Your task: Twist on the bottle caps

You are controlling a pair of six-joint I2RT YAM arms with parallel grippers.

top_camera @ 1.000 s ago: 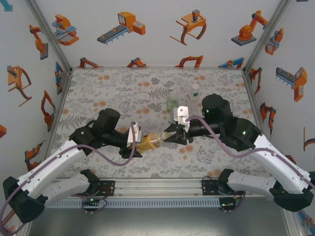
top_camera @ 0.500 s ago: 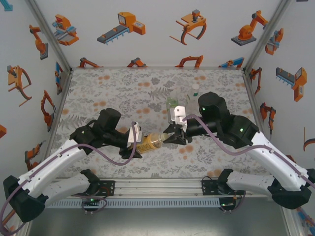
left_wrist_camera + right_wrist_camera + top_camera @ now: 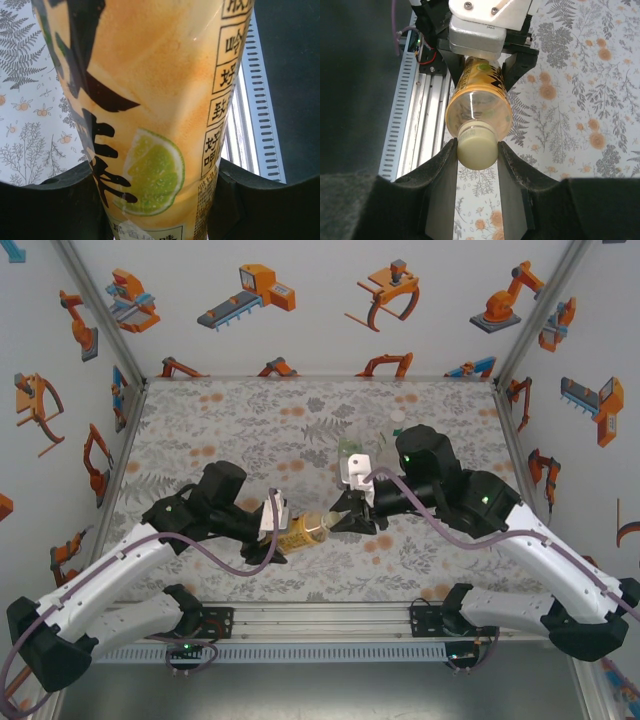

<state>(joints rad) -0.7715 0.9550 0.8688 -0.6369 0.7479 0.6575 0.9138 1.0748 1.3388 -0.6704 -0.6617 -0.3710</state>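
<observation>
A floral tablecloth [image 3: 250, 420] (ferns and orange blossoms) lies between walls [image 3: 300, 310] printed with orange robot pictures.

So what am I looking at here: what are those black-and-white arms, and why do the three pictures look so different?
They are two robot arms bolted to a flowered table, each ending in a two-finger gripper. One picture looks down from above; the other two come from small cameras on the wrists. The left gripper is shut on a bottle of amber drink, held on its side. The right gripper is shut on the pale cap at its neck. Another clear bottle stands further back.
</observation>
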